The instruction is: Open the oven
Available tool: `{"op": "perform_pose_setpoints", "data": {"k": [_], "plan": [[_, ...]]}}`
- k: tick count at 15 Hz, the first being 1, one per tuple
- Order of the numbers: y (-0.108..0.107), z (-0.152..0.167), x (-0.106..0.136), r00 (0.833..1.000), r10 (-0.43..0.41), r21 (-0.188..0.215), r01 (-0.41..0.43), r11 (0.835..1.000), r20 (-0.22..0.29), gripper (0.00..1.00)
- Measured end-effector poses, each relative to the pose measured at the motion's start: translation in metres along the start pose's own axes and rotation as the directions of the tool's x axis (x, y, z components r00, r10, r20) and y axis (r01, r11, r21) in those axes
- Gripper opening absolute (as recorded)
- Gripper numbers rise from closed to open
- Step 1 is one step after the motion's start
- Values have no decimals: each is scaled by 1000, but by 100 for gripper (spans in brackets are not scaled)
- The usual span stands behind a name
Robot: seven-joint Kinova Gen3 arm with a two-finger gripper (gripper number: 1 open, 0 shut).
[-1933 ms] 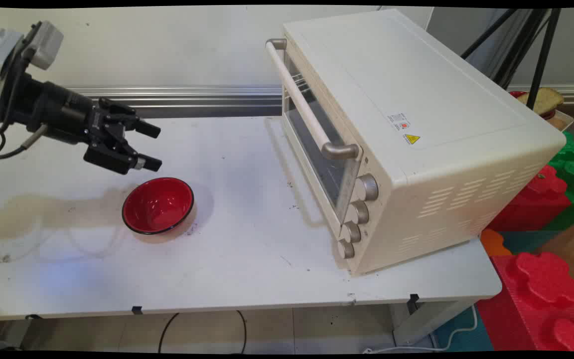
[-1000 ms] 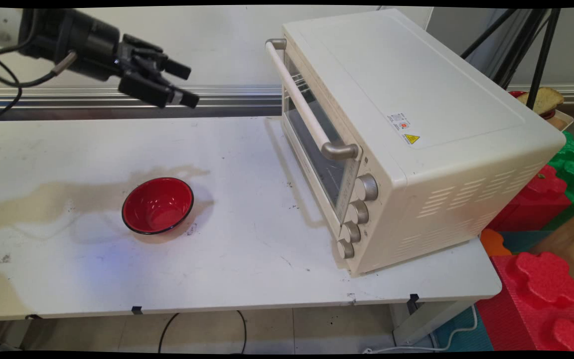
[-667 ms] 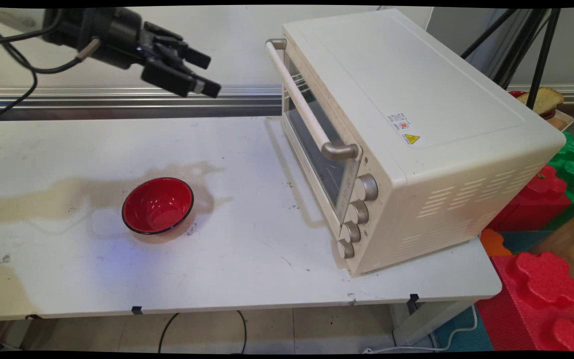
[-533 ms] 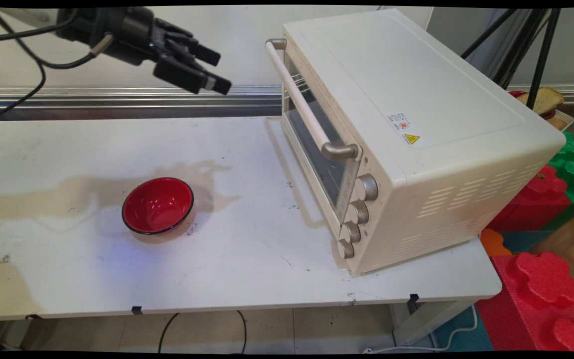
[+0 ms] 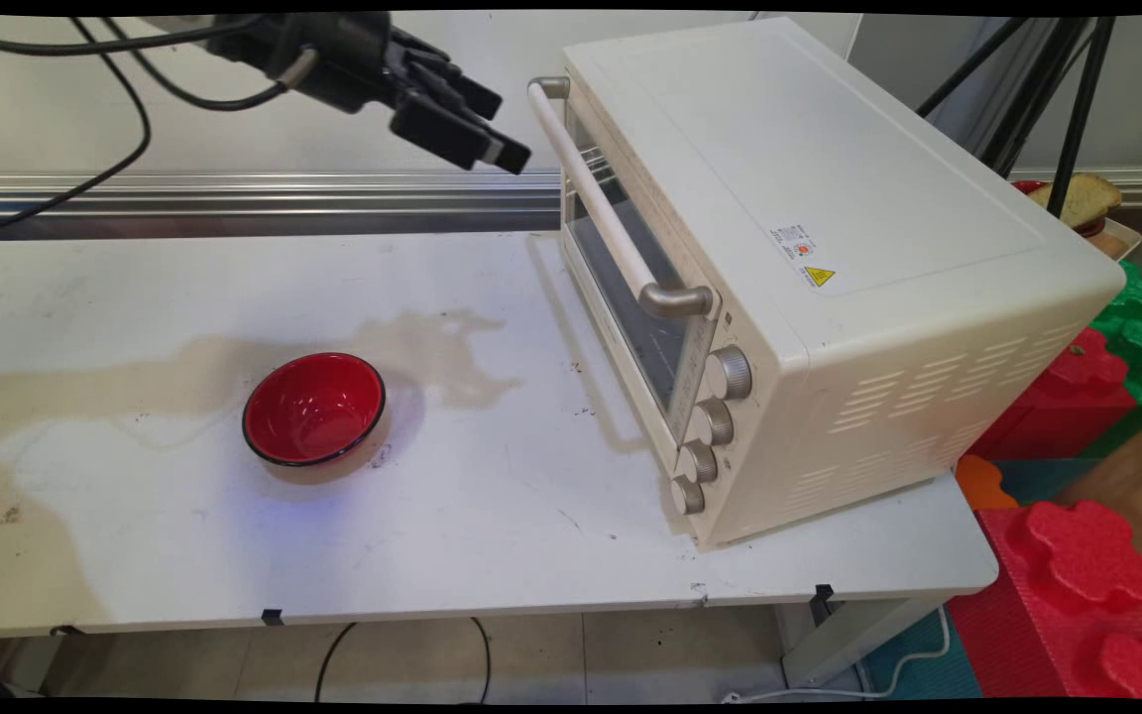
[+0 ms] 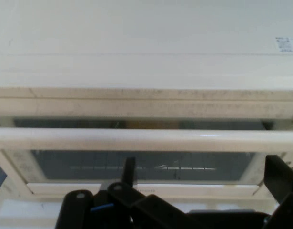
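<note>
While near oven handle [image 5: 603,201], jaws spread, empty.

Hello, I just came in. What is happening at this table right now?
A white robot arm holds its black gripper high in the air, empty and with open jaws, close to the far end of the handle of a cream toaster oven. The oven door is shut. A red bowl sits alone on the white table.
</note>
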Motion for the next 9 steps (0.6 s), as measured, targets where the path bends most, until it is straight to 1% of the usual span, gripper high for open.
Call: {"op": "perform_pose_setpoints", "data": {"k": [6,9], "plan": [[-4,37,22,999,-7,0,7,1000,40,100],[-6,49,28,998,-7,2,7,1000,57,100]]}}
